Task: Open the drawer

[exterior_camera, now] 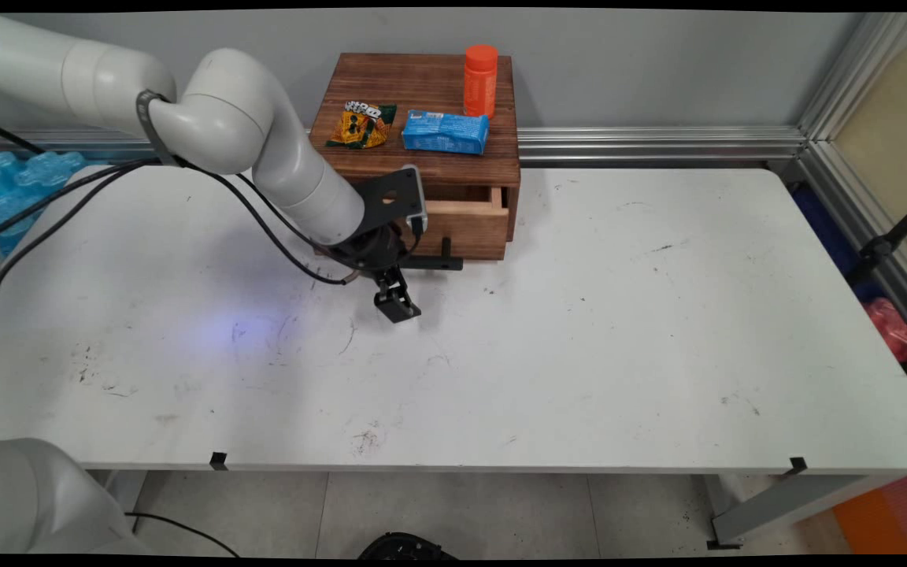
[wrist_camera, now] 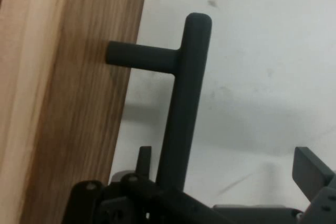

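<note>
Drawer (exterior_camera: pixel 465 224) of wooden box (exterior_camera: pixel 422 87) stands partly pulled out at the bench (exterior_camera: pixel 579 354) rear. Its black handle (wrist_camera: pixel 184 108) lies between the spread fingers (wrist_camera: pixel 312 174) of the pincer (wrist_camera: pixel 226 177), unclamped.

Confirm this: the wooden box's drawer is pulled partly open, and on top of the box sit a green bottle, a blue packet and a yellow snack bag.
Not quite. The bottle is orange, not green, as the main view shows. The rest holds: the drawer of the brown wooden box is partly open, with the blue packet and yellow snack bag on top.
</note>
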`<state>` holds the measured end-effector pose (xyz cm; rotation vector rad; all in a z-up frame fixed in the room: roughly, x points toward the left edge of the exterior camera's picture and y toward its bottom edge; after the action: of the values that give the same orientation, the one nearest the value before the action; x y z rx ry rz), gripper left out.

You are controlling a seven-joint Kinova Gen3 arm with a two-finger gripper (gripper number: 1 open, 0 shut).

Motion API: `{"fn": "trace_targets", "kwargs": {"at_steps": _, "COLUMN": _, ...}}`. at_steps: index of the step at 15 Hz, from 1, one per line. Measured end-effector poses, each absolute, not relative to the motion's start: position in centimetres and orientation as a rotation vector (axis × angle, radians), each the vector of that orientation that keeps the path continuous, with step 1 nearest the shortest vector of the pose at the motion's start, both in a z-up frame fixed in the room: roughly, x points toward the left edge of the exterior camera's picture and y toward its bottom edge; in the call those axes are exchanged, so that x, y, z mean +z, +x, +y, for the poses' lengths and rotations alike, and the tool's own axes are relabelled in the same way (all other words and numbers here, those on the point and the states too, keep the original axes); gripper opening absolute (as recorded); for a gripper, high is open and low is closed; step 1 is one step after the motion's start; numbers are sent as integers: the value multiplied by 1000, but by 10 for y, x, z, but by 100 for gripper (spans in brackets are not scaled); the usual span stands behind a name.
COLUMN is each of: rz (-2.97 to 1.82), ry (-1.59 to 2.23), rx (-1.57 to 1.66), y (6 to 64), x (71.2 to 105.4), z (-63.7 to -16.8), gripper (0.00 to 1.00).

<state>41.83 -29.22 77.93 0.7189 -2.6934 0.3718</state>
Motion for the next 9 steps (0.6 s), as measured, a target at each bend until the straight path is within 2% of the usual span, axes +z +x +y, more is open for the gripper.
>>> {"fn": "trace_targets", "kwargs": {"at_steps": 9, "rz": -2695, "ry": 750, "rx": 321, "y": 406, "x": 781, "z": -266, "gripper": 100}}
